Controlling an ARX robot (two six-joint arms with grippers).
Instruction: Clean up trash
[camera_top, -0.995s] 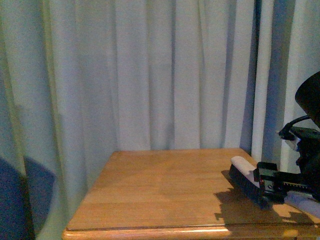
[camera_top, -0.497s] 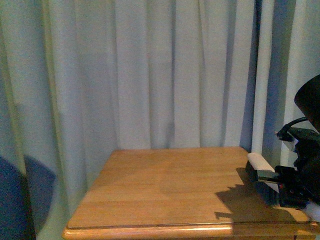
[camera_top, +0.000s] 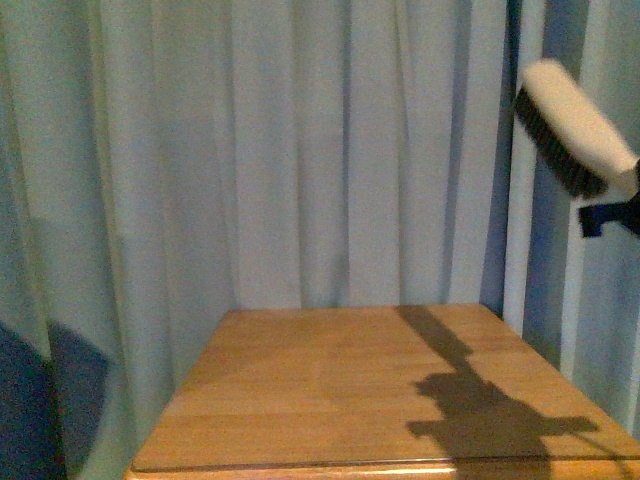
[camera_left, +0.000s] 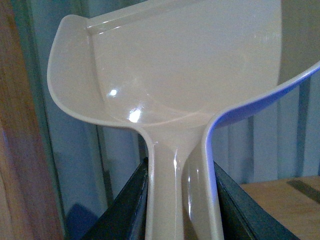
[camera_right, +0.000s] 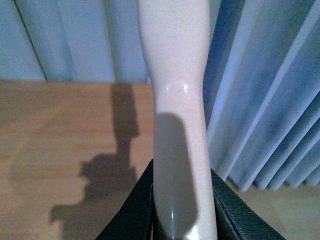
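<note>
The left tool (camera_left: 181, 202) is clamped on the handle of a pale dustpan (camera_left: 185, 65), one dark jaw pressed against each side; the pan's bowl is bare in what the wrist view shows, and neither shows in the front view. In the front view the wooden table (camera_top: 330, 380) stands before a pale curtain (camera_top: 300, 150), and no trash lies on any part of its top that can be seen. A shadow (camera_top: 480, 400) falls across the table towards 5 o'clock. At about 2 o'clock the right tool (camera_top: 610, 215) grips a brush (camera_top: 570, 125) by its pale handle, holding it high above the table with the dark bristles facing down and to the left. The crumpled paper appears in none of the three views, so its place cannot be told. Judging from this, both implements are in hand but nothing is collected: the trash has yet to be found, swept into the pan and carried off.
</note>
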